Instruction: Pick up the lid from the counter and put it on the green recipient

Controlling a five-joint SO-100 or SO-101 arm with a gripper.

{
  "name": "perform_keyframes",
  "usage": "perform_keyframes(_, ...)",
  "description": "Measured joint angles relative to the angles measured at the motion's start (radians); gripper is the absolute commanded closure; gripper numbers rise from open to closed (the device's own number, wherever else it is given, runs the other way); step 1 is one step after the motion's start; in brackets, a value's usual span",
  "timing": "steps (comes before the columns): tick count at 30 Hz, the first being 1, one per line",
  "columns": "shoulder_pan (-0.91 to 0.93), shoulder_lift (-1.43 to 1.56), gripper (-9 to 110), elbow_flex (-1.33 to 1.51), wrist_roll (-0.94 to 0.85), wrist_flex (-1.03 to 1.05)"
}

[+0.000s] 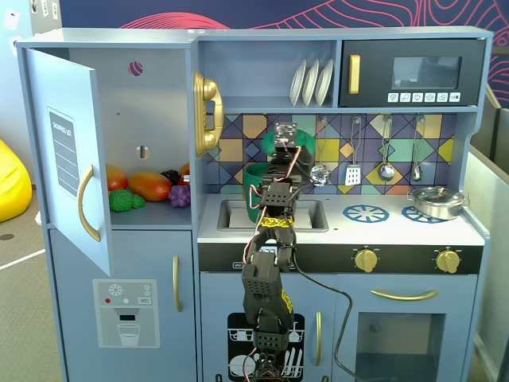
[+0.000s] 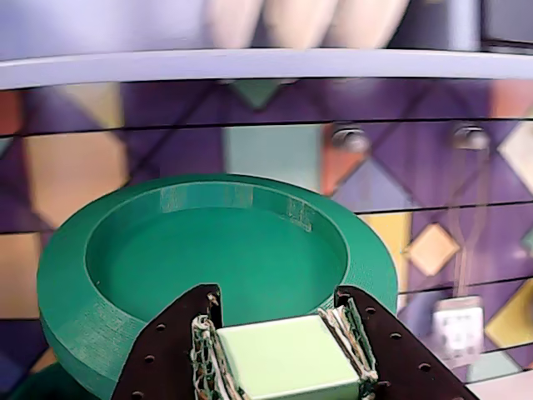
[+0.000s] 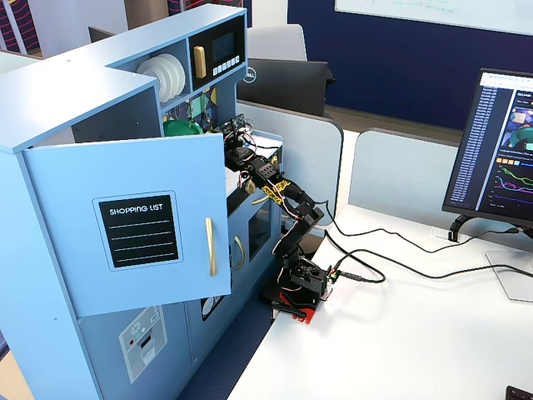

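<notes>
we see our end effector point(image 2: 287, 346) clenched on the lid's point(image 2: 216, 267) pale green knob point(image 2: 287, 358), holding the lid tilted in the air just above the pot point(image 1: 258, 187) in the sink point(image 1: 314, 215).

Pale blue toy-kitchen counter point(image 1: 398, 232) with a silver pan point(image 1: 436, 201) on its right burner

lid point(image 2: 166, 275): 1 | pot point(image 1: 256, 191): 1 | plates point(image 1: 311, 82): 3 | burners point(image 1: 365, 213): 2

Blue toy kitchen point(image 1: 119, 263) beside white desk point(image 3: 400, 333)
</notes>
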Motion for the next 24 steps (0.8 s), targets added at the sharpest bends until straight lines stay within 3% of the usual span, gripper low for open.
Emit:
perform_keyframes(9, -0.100, 0.031, 102, 0.005, -0.038, 0.052)
perform_keyframes(24, -0.100, 0.060, 102, 0.064, -0.054, 0.098)
